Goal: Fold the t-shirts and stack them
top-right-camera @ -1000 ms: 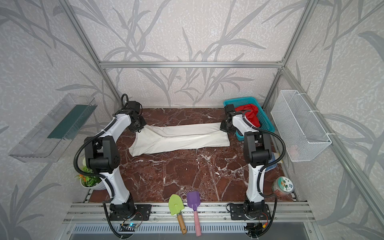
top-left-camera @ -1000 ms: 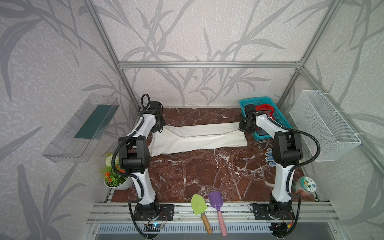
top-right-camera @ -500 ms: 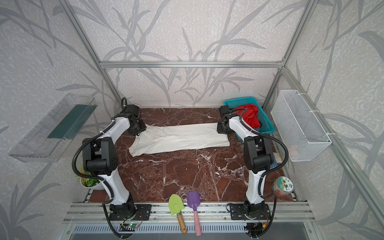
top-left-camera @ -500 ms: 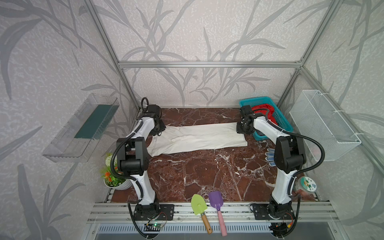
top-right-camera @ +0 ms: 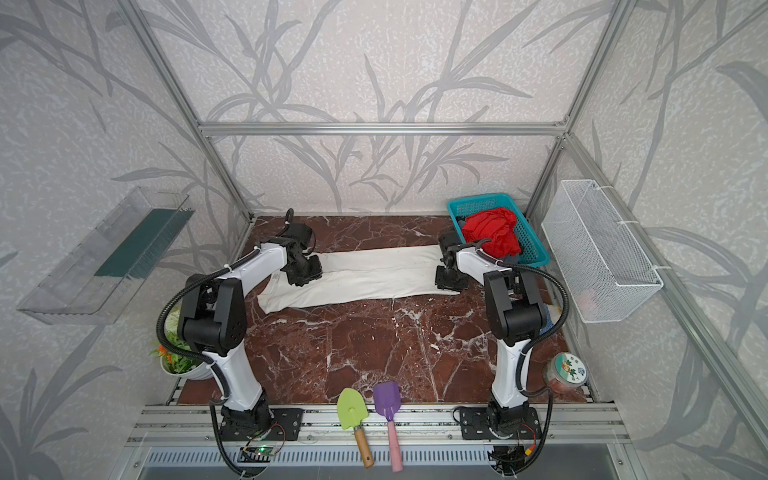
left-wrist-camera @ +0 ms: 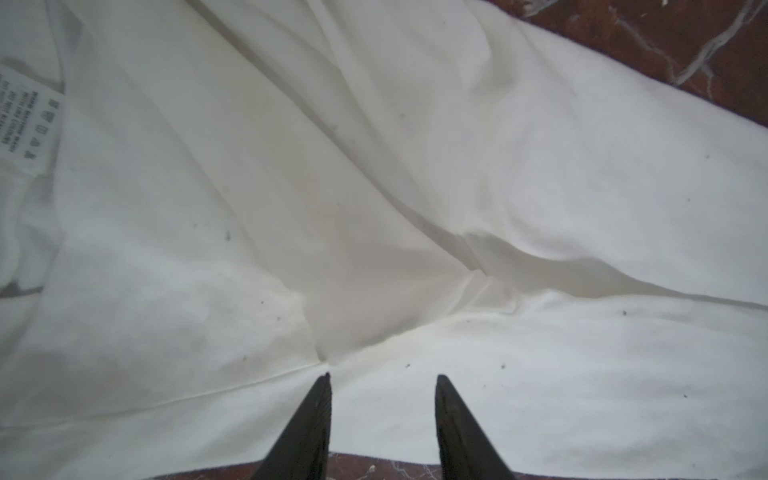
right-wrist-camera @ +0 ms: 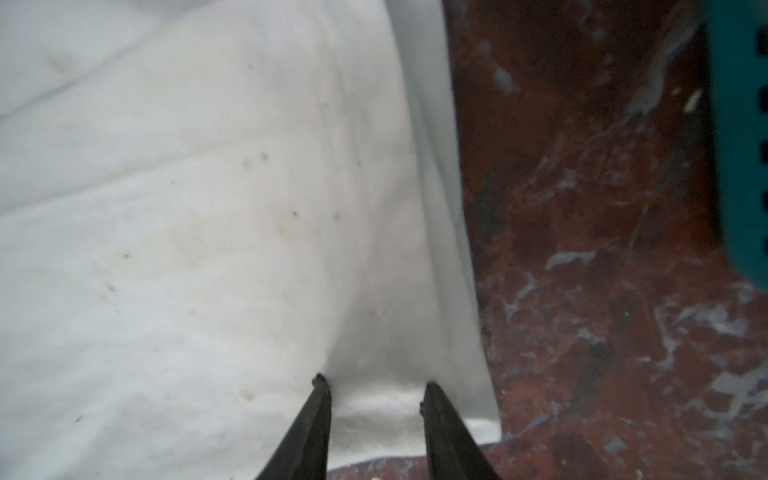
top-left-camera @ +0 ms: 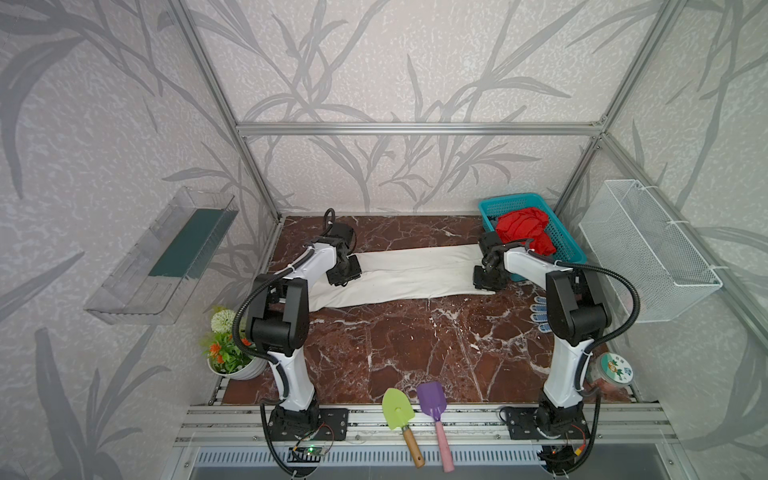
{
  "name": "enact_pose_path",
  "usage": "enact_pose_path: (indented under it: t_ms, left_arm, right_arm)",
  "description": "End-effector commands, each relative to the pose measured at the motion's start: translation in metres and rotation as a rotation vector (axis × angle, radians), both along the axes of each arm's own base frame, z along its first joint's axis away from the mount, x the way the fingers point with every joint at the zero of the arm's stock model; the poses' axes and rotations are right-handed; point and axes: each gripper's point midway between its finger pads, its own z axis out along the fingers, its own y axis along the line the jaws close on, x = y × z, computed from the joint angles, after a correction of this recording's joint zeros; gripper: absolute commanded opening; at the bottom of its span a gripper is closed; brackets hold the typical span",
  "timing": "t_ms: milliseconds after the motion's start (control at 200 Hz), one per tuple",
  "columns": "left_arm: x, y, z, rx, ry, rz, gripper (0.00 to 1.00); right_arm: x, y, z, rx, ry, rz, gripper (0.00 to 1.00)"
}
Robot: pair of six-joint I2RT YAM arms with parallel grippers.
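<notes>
A cream-white t-shirt lies folded into a long strip across the back of the marble table, in both top views. My left gripper hovers over its left end, open, and only flat cloth shows between the fingers at the left gripper. My right gripper is over the strip's right end, also open; its tips stand by the cloth's edge. A crumpled red t-shirt fills the teal basket.
A blue-and-white glove lies beside the right arm. A green spade and a purple spade rest at the front edge. A flowerpot stands front left, a jar front right. A wire basket hangs on the right wall.
Both grippers opened and let go of the cream shirt's ends, then drew from the strip's far edge toward the front. The strip stays flat.
</notes>
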Motion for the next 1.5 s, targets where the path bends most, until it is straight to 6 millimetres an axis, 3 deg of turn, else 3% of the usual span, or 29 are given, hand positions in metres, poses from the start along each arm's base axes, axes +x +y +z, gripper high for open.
enact_pose_path:
  t_ms: [0,295,525,680,955,1140,1235,1405,1495]
  left_arm:
    - [0.002,0.01,0.0,0.043,0.021,0.018,0.42]
    - [0.017,0.008,-0.013,0.048,0.044,-0.002,0.41]
    - [0.025,0.006,-0.009,0.046,0.035,-0.005,0.0]
    - [0.036,0.004,0.002,0.046,0.01,-0.023,0.0]
    - [0.078,-0.006,0.021,0.092,0.029,-0.187,0.0]
    - [0.105,-0.024,0.019,0.123,0.055,-0.345,0.08]
    - [0.114,-0.029,0.026,0.132,0.008,-0.372,0.19]
    - [0.112,-0.027,0.06,0.124,-0.137,-0.324,0.33]
    - [0.096,-0.01,0.07,0.142,-0.191,-0.223,0.33]
  right_arm:
    - [-0.003,-0.004,-0.003,0.002,0.004,-0.007,0.39]
    - [-0.009,-0.014,-0.017,0.0,0.043,-0.027,0.38]
    - [-0.011,-0.017,-0.016,0.002,0.043,-0.033,0.38]
    - [-0.011,-0.017,-0.017,0.011,0.046,-0.032,0.38]
    - [-0.017,-0.022,-0.02,0.007,0.061,-0.042,0.38]
    - [-0.022,-0.023,-0.023,0.011,0.07,-0.047,0.38]
    - [-0.023,-0.025,-0.023,0.01,0.075,-0.049,0.38]
    - [-0.027,-0.028,-0.023,-0.008,0.091,-0.054,0.38]
    - [-0.031,-0.032,-0.023,-0.032,0.103,-0.058,0.37]
